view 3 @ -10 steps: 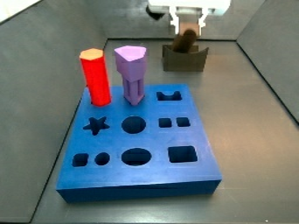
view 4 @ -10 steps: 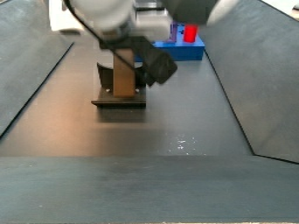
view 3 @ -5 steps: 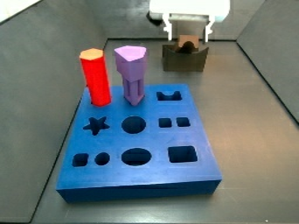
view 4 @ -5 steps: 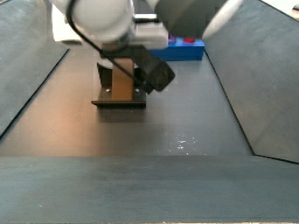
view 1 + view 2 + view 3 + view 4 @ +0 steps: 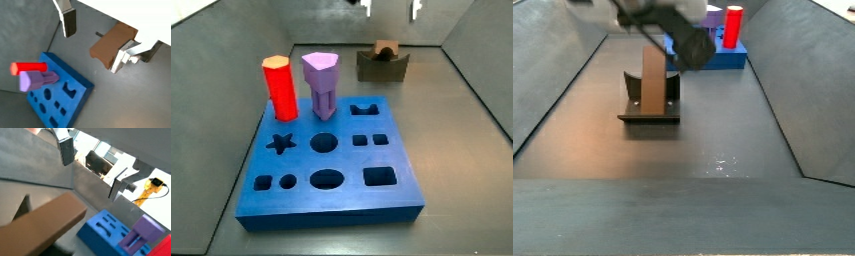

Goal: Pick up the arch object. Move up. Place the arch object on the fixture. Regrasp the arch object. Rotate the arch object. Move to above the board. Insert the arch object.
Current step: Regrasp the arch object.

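The arch object (image 5: 384, 48) rests in the fixture (image 5: 382, 67), its brown body seated in the dip of the fixture's top and leaning against the fixture's upright back (image 5: 651, 88); in a side view (image 5: 653, 78) it appears as a tall brown column rising above the fixture's base plate. My gripper (image 5: 390, 8) hangs above the fixture, clear of the arch object, with only part of it visible at the upper edge of that side view. The jaws stand spread apart with nothing between them: in a wrist view the two silver fingers (image 5: 67, 21) flank open space, and the arch object (image 5: 113, 45) lies beyond them, untouched. The board (image 5: 330, 161) lies on the floor well apart from the fixture, farther from the camera in that side view. The red peg (image 5: 279, 88) and the purple peg (image 5: 321, 84) stand upright in the board, on its edge toward the fixture
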